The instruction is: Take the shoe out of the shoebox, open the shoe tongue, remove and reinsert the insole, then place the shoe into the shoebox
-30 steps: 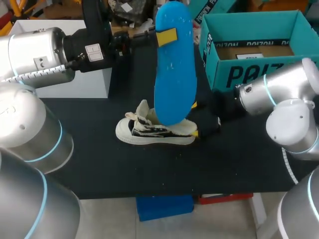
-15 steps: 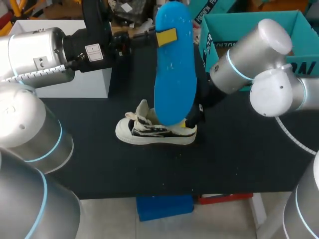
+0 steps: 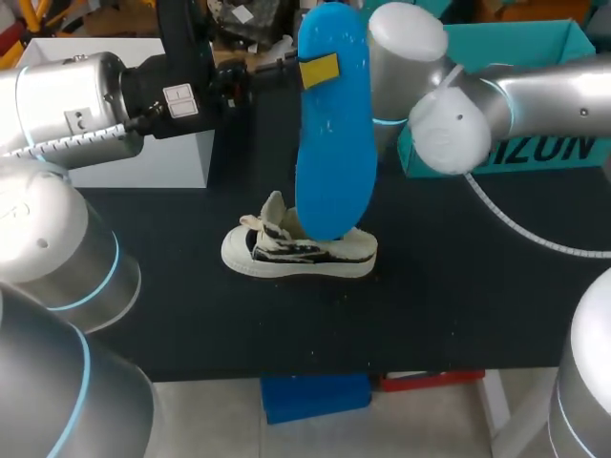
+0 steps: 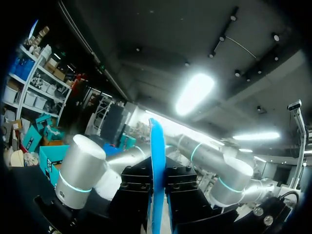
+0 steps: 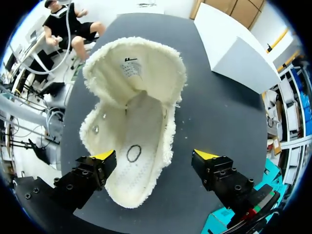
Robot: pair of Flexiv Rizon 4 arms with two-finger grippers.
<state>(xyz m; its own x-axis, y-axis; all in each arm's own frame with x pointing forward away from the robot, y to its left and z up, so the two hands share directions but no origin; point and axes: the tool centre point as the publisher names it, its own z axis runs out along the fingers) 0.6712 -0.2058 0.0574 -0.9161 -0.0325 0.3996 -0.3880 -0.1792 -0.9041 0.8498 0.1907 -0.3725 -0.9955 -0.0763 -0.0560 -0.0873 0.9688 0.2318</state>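
A white low shoe [image 3: 298, 252] with black markings lies on its sole on the black table [image 3: 449, 305]. My left gripper [image 3: 320, 69] is shut on the blue insole [image 3: 332, 143], holding it upright above the shoe with its lower end well above the shoe's opening. In the left wrist view the insole [image 4: 157, 161] shows edge-on between that gripper's [image 4: 157, 195] black fingers. My right gripper [image 5: 155, 155] hangs open above the shoe [image 5: 134, 122], looking down into its fleecy inside. In the head view the insole hides this gripper. The teal shoebox [image 3: 563, 38] stands open at the back right.
A white box [image 3: 143, 143] stands at the back left of the table, also visible as the white box [image 5: 234, 46] beyond the shoe in the right wrist view. My right arm's wrist [image 3: 410, 57] hangs in front of the shoebox.
My right arm has swung up and leftward from beside the shoe's heel to behind the insole, above the shoe. The left arm and insole have stayed still.
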